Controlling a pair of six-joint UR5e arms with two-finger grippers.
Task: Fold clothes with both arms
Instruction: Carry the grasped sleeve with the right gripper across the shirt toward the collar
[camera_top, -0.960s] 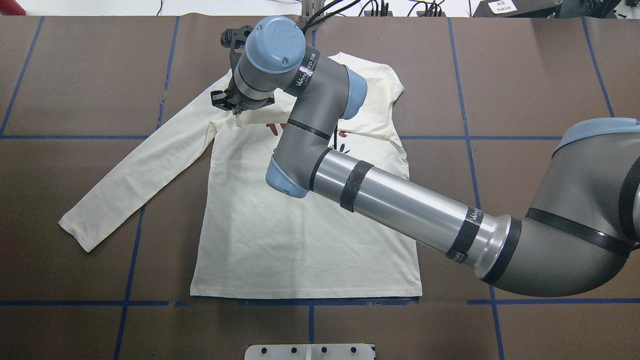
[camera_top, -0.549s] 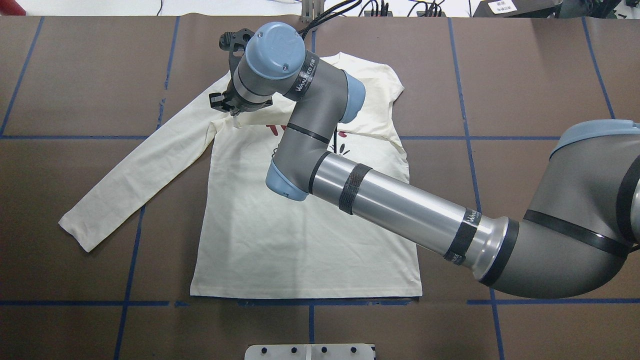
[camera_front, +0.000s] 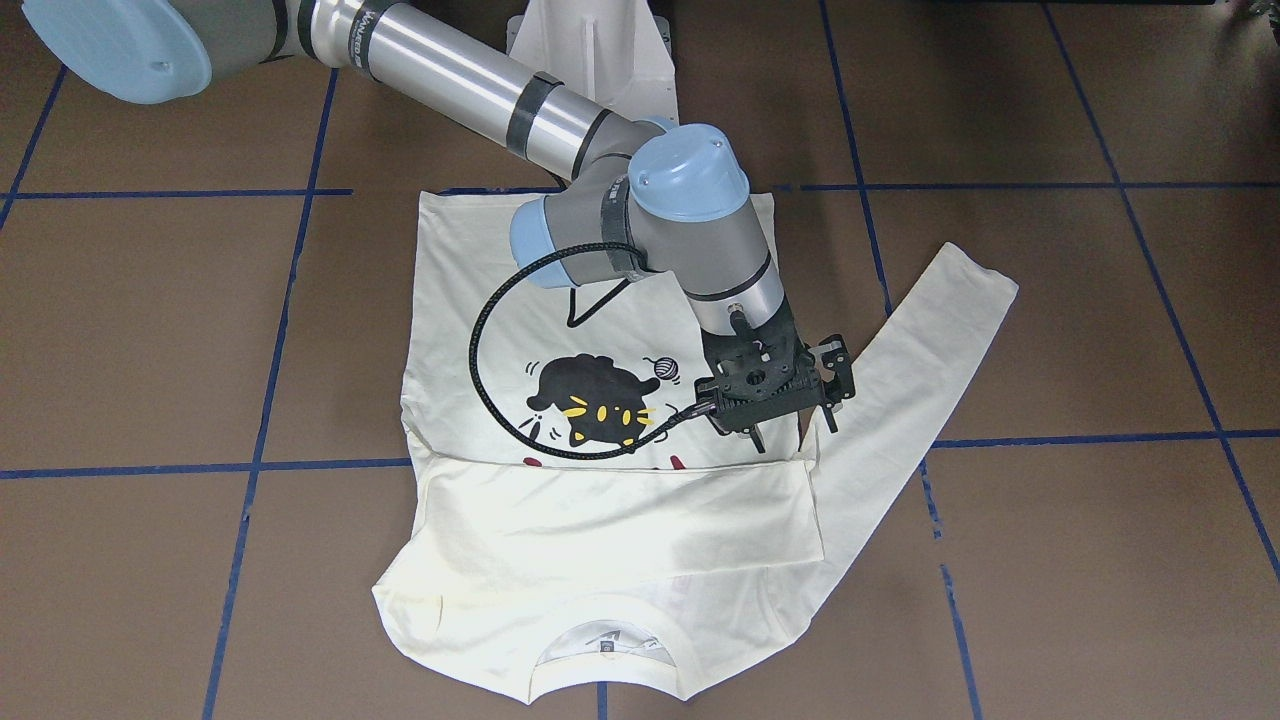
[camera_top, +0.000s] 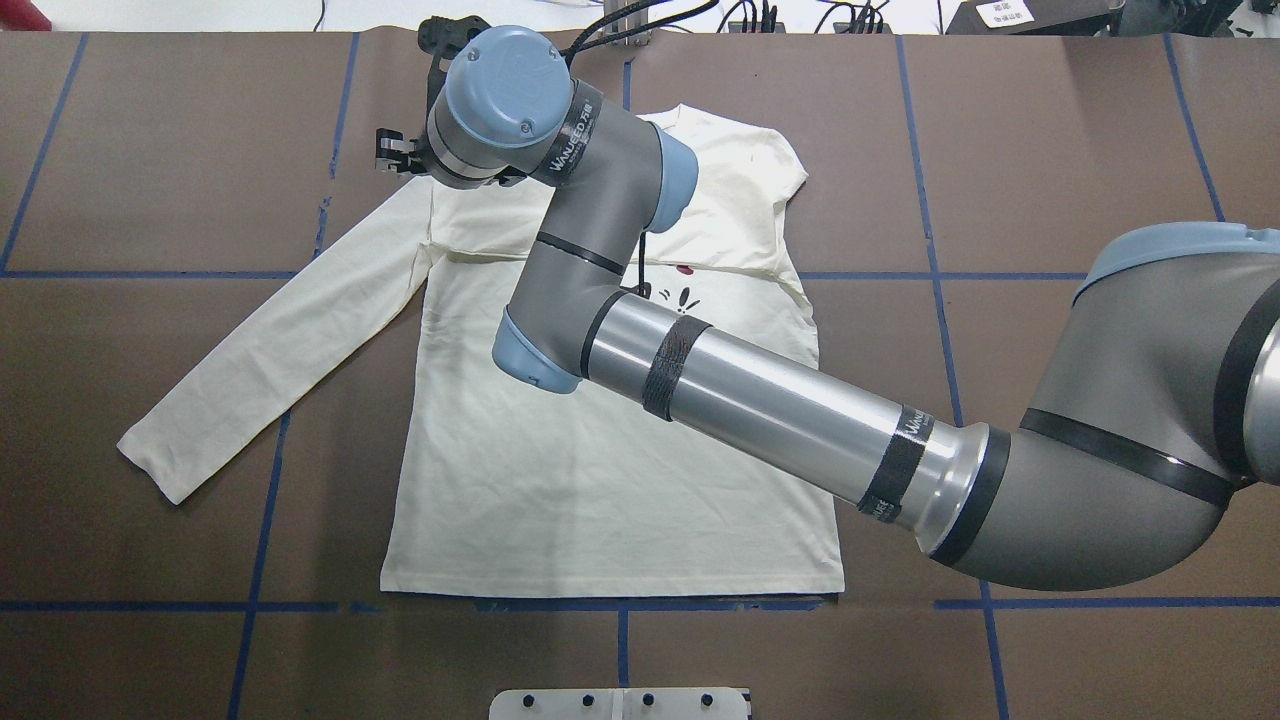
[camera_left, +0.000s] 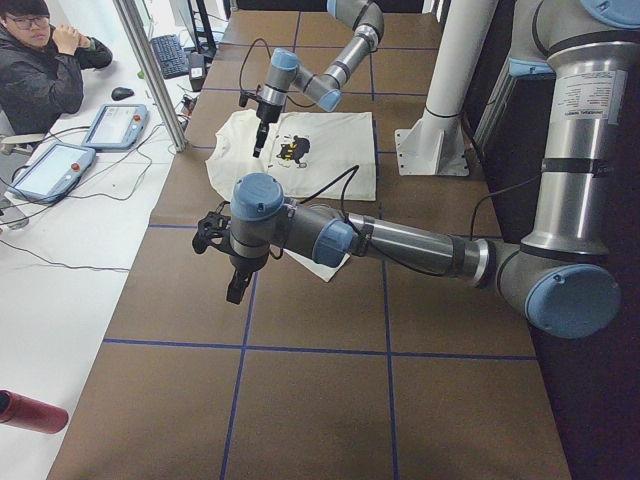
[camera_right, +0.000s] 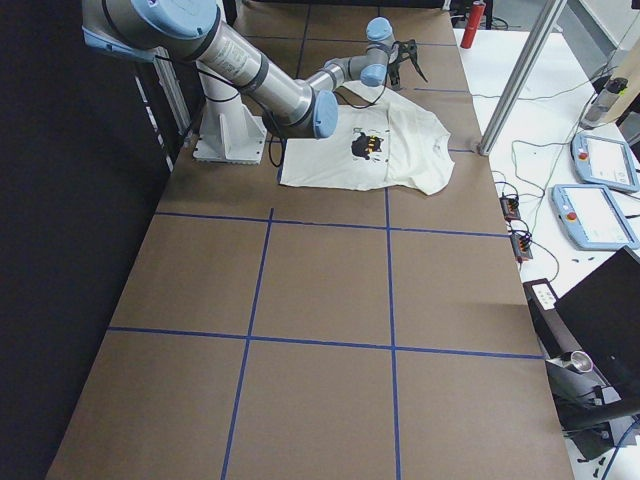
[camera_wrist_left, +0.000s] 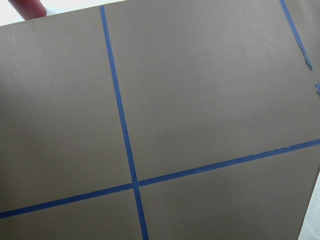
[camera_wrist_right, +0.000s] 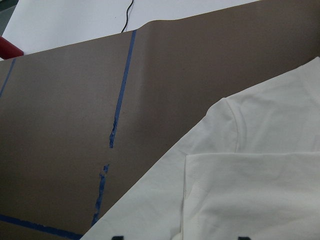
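The cream long-sleeved T-shirt (camera_front: 600, 540) lay flat on the brown bench (camera_front: 150, 330), print side up, directly under and beside the right end effector (camera_front: 795, 437). The right arm reached across the garment's body from the robot's own right. Its end effector hung over the shoulder on the robot's left, with its two black fingers (camera_front: 758, 440) spread apart and nothing between them. Whether the tips touched the cloth could not be told. Just beside that end effector, toward the shirt's middle, lay the end of one sleeve (camera_front: 620, 505), folded straight across the chest. It covered most of the red lettering below the black cat print (camera_front: 595, 400). On the end effector's other side, the second sleeve (camera_front: 930, 350) ran out straight and slantwise over the bench. The collar (camera_front: 600, 640) lay beyond the end effector, away from the robot's base. The left end effector (camera_left: 237, 288) hung well apart from the shirt, over bare bench crossed by blue tape lines (camera_wrist_left: 122, 115). It was spread wide open.
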